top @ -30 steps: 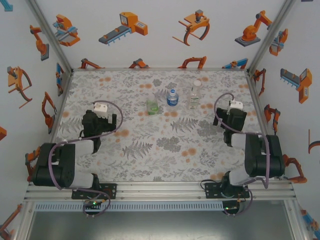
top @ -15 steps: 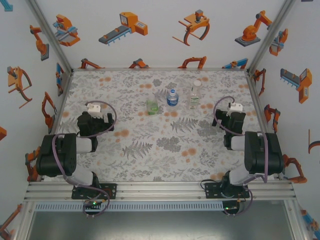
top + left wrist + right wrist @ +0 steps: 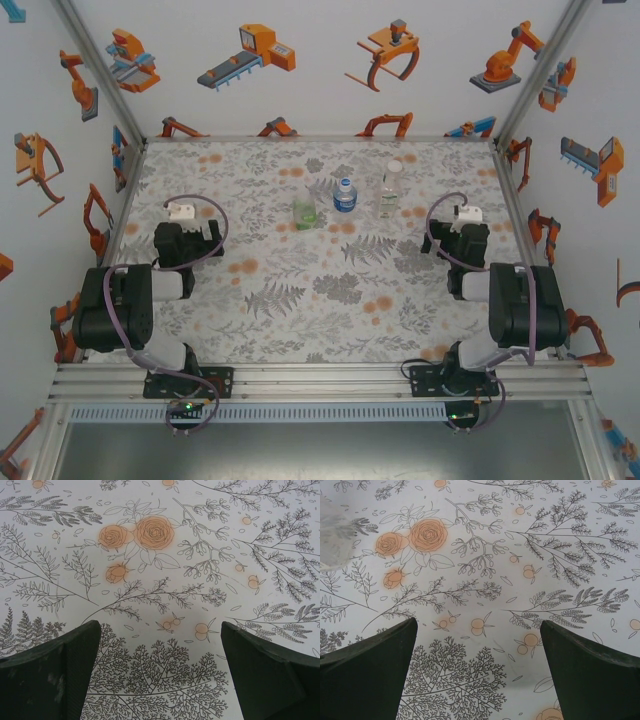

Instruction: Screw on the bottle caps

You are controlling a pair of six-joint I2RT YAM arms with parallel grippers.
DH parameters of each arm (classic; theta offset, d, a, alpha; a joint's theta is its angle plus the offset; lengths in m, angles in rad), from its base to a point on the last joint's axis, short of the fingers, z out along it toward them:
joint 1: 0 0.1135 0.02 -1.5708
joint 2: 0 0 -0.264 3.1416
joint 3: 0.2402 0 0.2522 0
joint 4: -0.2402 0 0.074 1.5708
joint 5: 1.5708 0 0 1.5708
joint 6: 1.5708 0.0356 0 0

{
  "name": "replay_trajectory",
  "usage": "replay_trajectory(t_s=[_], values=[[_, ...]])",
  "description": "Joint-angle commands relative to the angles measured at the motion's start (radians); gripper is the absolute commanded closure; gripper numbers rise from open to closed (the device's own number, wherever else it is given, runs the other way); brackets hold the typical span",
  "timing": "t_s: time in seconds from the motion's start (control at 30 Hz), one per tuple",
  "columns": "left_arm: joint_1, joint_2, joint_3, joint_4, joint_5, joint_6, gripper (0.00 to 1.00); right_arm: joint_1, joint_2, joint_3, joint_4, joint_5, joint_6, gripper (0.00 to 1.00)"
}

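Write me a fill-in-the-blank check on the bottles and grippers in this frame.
In the top view, the green-labelled bottle stands ___ of the blue-labelled bottle. The tallest bottle is the one nearest the ___ arm. The left gripper and the right gripper both have their jaws ___, with only tablecloth between them.
Missing words: left; right; open.

- Table covering: white sheet [image 3: 300,300] printed with grey ferns and leafy sprigs, laid flat.
- Orange rose motifs [image 3: 154,532], clustered, outlined in grey.
- White wall panels [image 3: 320,100] bearing orange-and-blue machine drawings [image 3: 250,52].
- Silver aluminium front rail [image 3: 330,378]; matching slanted corner post [image 3: 101,68].
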Motion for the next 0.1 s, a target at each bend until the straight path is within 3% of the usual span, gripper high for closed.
replay_trajectory(t_s=[0.0,0.07], values=[[-0.001,-0.006,0.019,-0.002,-0.008,-0.021,0.03,-0.002,0.002,0.017,0.027,-0.022,-0.010,0.01],[-0.001,-0.005,0.019,-0.001,-0.008,-0.021,0.03,-0.003,0.001,0.012,0.030,-0.022,-0.012,0.01]])
